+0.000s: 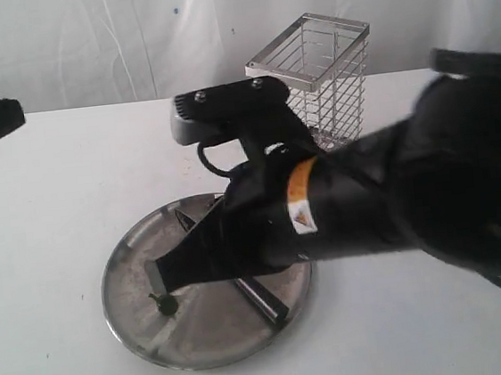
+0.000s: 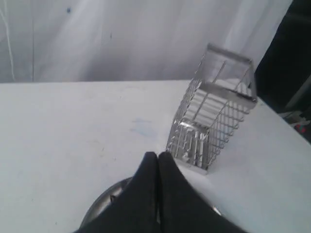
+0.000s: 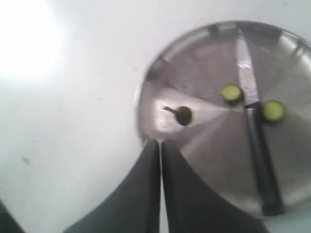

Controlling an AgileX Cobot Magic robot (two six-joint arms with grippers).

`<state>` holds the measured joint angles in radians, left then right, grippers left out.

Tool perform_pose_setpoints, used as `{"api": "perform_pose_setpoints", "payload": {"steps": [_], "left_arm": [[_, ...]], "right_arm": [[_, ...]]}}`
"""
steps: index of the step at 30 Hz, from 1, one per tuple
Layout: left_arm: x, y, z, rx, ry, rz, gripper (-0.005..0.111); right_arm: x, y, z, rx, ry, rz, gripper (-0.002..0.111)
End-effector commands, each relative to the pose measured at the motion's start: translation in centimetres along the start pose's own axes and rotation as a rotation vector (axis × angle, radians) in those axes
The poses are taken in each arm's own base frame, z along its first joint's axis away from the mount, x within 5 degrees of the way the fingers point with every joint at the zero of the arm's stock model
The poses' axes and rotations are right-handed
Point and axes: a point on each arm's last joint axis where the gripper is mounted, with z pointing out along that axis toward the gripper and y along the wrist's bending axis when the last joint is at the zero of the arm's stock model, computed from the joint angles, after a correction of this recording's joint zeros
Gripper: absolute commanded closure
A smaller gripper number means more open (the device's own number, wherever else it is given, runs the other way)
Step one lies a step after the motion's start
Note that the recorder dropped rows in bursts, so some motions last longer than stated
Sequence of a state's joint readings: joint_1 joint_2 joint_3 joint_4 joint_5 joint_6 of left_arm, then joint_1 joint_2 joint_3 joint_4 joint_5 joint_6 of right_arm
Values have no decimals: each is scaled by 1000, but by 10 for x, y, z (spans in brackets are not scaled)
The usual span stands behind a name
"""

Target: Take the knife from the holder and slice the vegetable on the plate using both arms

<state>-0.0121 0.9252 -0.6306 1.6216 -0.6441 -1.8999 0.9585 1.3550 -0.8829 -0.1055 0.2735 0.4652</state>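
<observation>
Knife [image 3: 255,126], one only, lies flat on the single round steel plate [image 3: 204,63], its silver blade pointing toward one rim and its black handle reaching the opposite rim. The vegetable [image 3: 183,115] is on the same plate in three pieces: two round green slices with pale centres, one [image 3: 232,93] touching the blade on one side, the other [image 3: 273,110] just beside the knife on the other side, and one small stem end lying apart from them nearer the rim. One wire holder [image 1: 319,68] stands upright on the white table [image 1: 52,262] behind the plate, not touching it. Of the two grippers, the right gripper [image 3: 159,145] hangs over the plate's rim near the stem end, jaws pressed together and gripping nothing. The left gripper [image 2: 158,160] is likewise clenched on nothing, and in the exterior view it sits at the far left, well apart from the plate.
</observation>
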Motion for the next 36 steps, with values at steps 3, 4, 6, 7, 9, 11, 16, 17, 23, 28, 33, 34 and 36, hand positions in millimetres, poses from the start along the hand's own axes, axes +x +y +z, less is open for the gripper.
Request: {"api": "perform_pose_setpoints", "payload": {"steps": [3,4,6,7,9,11,16,17,23,28,33,34,36], "left_arm": [[16,-26,-59,36,-141,3,107],[23,-27,-63,38,-143,-1,107],[32,-28,-68,44,-144,-9,107],[34,-30,-70,62,-143,-1,107],[37,-37,-71,137,-119,15,107],[39,-43,-72,201,-97,21,107],[43,-52,-74,299,-63,30,107],[43,-53,-74,311,-59,31,107],[44,-56,-75,346,-46,34,107],[44,-56,-75,346,-46,34,107],[44,-56,-75,346,-45,37,107],[45,-56,-75,345,-43,39,107],[45,-56,-75,345,-43,39,107]], "right_arm": [[51,17,-71,-280,-231,-10,108],[60,14,-78,-301,-251,-12,108],[67,9,-88,-339,-316,-7,108],[70,7,-92,-351,-343,-20,108],[72,6,-96,-356,-364,-38,108],[72,5,-96,-355,-361,-36,108],[73,5,-96,-351,-353,-34,108],[73,5,-96,-351,-353,-34,108],[73,5,-96,-344,-357,-71,108],[69,-11,-104,-235,-454,-249,108],[101,-74,-132,120,-522,-137,108],[118,-87,-139,218,-508,-91,108],[144,-98,-148,337,-491,-67,108]]}}
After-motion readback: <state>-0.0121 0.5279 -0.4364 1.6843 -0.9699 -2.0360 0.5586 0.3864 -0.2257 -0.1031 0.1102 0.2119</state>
